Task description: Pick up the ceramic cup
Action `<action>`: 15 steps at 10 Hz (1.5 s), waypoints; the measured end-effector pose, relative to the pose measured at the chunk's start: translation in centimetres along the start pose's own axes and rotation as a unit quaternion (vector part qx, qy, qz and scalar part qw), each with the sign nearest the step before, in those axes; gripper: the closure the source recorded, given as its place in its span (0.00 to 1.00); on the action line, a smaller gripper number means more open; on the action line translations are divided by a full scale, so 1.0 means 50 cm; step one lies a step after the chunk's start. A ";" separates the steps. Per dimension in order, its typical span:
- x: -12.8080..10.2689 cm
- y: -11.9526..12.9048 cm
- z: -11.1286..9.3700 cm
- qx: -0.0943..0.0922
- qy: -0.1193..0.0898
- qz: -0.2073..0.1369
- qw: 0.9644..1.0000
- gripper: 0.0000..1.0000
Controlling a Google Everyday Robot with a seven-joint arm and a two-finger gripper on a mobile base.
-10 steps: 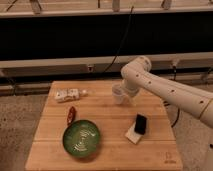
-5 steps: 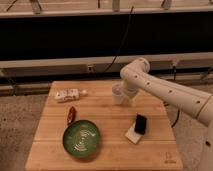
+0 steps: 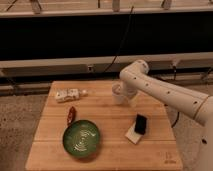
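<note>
The ceramic cup (image 3: pixel 118 93) is small, white and tapered, at the back middle of the wooden table (image 3: pixel 107 159). My gripper (image 3: pixel 125 94) is open, just to the right of the cup and still higher than it, at the end of the white arm (image 3: pixel 165 92) that reaches in from the right. The wrist hides part of the cup. The cup rests on the table. The green round bowl (image 3: pixel 81 138) sits at the front left, well apart from the cup.
A white bottle (image 3: pixel 67 95) lies on its side at the back left. A small red object (image 3: pixel 71 114) lies between it and the bowl. A black and white block (image 3: pixel 138 127) sits right of centre. A dark rail wall runs behind the table.
The arm has shifted only very slightly, a touch downward. Everything else on the table has stayed in place.
</note>
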State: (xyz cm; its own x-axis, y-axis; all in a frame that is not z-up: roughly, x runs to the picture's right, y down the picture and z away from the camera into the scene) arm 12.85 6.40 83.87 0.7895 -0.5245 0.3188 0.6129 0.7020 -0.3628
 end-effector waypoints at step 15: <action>0.004 -0.018 -0.026 -0.005 -0.001 -0.021 1.000 1.00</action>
State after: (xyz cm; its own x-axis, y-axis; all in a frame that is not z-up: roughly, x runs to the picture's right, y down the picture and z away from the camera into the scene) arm 12.49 5.02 83.11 0.7625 -0.5531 0.3357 0.6464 0.6738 -0.3580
